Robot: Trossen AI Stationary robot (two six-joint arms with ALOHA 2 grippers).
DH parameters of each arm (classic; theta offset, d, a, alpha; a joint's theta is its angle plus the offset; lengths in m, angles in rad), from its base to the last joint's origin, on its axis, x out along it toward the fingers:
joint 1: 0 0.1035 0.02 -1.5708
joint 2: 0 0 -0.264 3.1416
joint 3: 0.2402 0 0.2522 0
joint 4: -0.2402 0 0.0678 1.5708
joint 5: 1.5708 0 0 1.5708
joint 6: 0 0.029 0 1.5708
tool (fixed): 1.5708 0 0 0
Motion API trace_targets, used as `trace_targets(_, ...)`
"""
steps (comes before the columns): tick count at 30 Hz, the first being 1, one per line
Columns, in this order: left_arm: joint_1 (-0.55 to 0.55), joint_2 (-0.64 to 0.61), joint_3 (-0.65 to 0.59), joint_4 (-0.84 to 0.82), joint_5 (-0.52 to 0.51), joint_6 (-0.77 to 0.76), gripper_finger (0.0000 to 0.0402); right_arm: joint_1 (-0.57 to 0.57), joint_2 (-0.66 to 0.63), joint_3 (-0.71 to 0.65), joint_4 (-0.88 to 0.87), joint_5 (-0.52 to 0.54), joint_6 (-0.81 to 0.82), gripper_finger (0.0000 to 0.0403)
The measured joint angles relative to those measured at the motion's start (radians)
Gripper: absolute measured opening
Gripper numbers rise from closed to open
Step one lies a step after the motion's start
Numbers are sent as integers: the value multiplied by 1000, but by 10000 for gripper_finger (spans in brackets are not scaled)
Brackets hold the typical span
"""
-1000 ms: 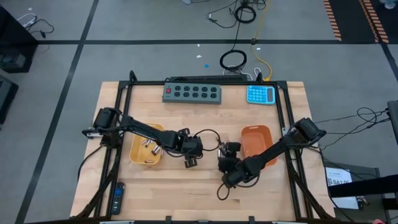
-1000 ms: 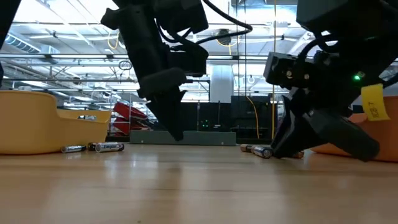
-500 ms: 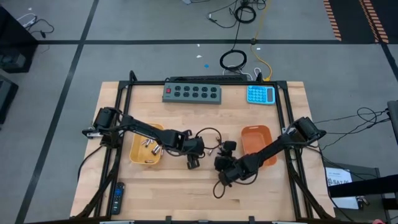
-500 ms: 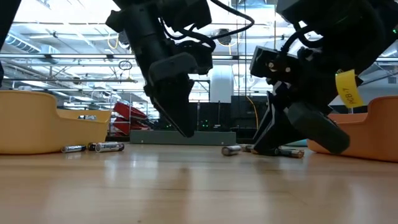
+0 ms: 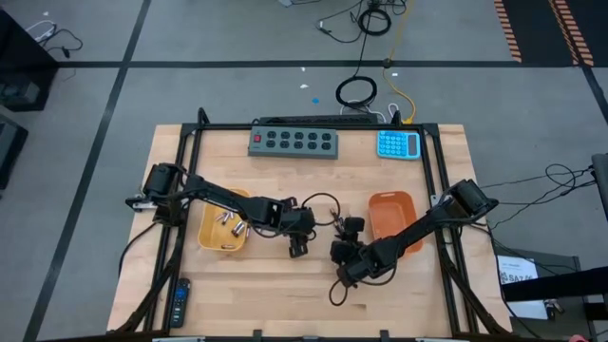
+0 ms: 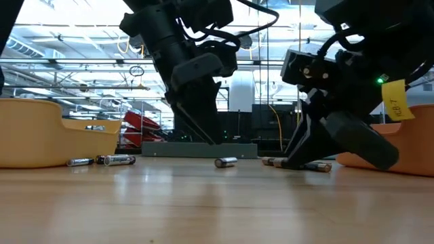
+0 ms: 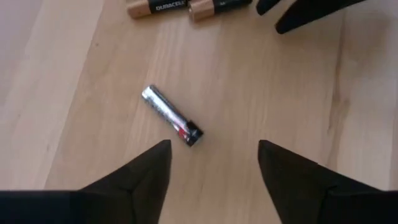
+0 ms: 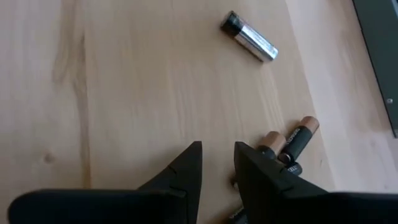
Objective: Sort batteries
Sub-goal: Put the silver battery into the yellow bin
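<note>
**While both arms reach to mid-table, a loose battery lies between them**

While the left arm stretches from the table's left edge over the yellow tray [image 5: 220, 245], the left gripper [image 5: 298, 246] hangs just above the wood near the table's middle, pointing down. Its fingers [image 7: 146, 171] stand spread with nothing between them; a silver battery [image 7: 171, 116] with a dark end lies flat on the wood just ahead of the tips, untouched. In the low view that same battery [image 6: 226, 162] rests on the table just right of the gripper's tips.

From the right edge the right arm reaches across the orange tray [image 5: 391, 202], and the right gripper [image 5: 343, 254] sits low beside the left one. Its fingers [image 8: 188, 167] are a narrow gap apart and grasp nothing. Copper-topped batteries [image 8: 287, 142] lie in a small cluster just beside its tips.

Inside the yellow tray a few batteries [image 5: 228, 224] are visible. What the orange tray holds cannot be told, as the arm covers part of it. Three more batteries [image 6: 103, 160] lie on the wood just outside the yellow tray's wall.
</note>
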Motion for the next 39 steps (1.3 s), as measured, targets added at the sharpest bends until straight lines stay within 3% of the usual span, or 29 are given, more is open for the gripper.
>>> trace_targets(6, -4, 0, 0, 2, -34, -9, 290, 19, 0, 0, -1, 1, 25, 84)
trace_targets(19, -50, -1, 57, 1, -105, -10, 293, 56, -46, 0, -34, 6, 69, 84)
trace_targets(26, 5, 24, 57, -152, -209, -113, 293, 56, -46, 1, -3, 5, 63, 84)
trace_targets(33, 60, 46, 58, -193, -215, -115, 293, 56, -46, 2, 4, 5, 50, 84)
trace_targets(39, 91, 117, 62, -186, -132, -139, 288, 56, -45, 2, -2, 5, 49, 84)
